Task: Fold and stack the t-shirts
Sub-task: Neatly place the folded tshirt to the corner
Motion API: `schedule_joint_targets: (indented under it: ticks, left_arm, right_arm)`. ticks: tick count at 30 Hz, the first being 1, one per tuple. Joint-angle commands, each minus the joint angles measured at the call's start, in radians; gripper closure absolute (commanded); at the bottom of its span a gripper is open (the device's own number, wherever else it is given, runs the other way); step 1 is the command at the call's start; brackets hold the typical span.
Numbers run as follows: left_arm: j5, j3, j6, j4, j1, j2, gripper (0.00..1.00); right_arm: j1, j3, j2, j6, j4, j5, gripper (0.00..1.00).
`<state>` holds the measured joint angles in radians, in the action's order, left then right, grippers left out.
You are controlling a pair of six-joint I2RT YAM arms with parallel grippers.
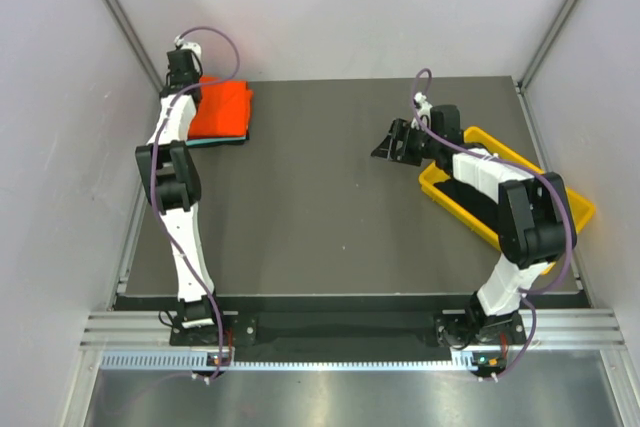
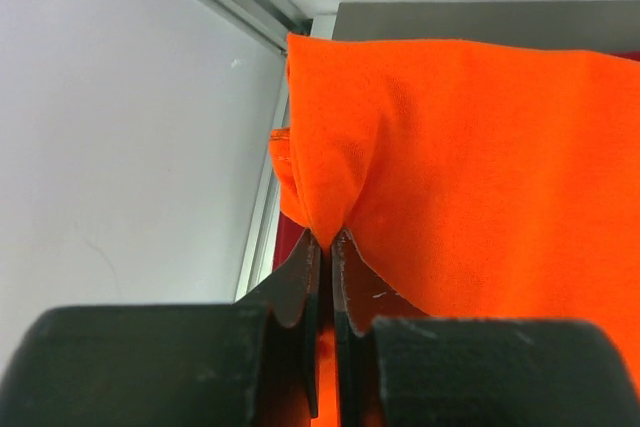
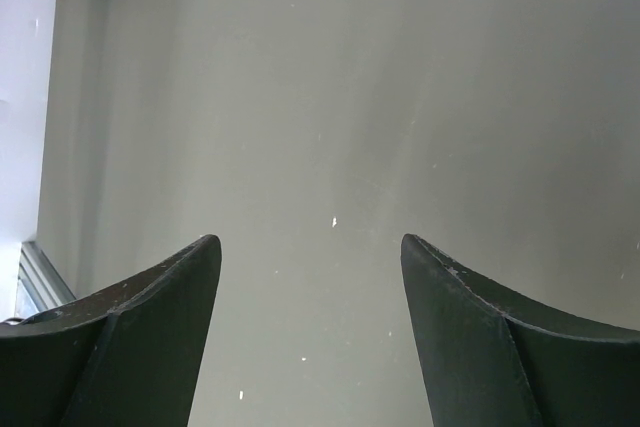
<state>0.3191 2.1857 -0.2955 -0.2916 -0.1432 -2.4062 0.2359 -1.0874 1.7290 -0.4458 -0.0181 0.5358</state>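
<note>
One orange t-shirt [image 1: 222, 110] lies folded at the far left corner of a dark grey tabletop [image 1: 320, 197] walled in white. Left wrist view: the left claw [image 2: 328, 240] is pinched shut on a ridge of its cloth, and pulling now could drag the fold open. Right wrist view: the right claw [image 3: 310, 247] gapes wide, holding nothing.

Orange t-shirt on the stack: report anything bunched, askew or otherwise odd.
The orange t-shirt is pinched at one edge by the shut left gripper, so the cloth there rises in a pucker instead of lying flat. Nothing else stands out.
</note>
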Motion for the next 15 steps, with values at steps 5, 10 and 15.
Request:
schedule_joint_targets:
  ticks: [5,10,15]
  left_arm:
    - [0.147,0.016,0.018,0.052,-0.021,-0.002,0.56]
    - [0.169,0.014,0.068,0.003,-0.019,0.048,0.47]
    - [-0.026,-0.02,0.272,-0.118,-0.018,0.102,0.53]
  right_arm:
    - [0.014,-0.02,0.0,0.018,-0.04,0.01,0.27]
    - [0.016,-0.031,-0.008,0.024,-0.023,0.001,0.27]
    - [0.017,-0.028,-0.02,0.033,-0.008,-0.013,0.26]
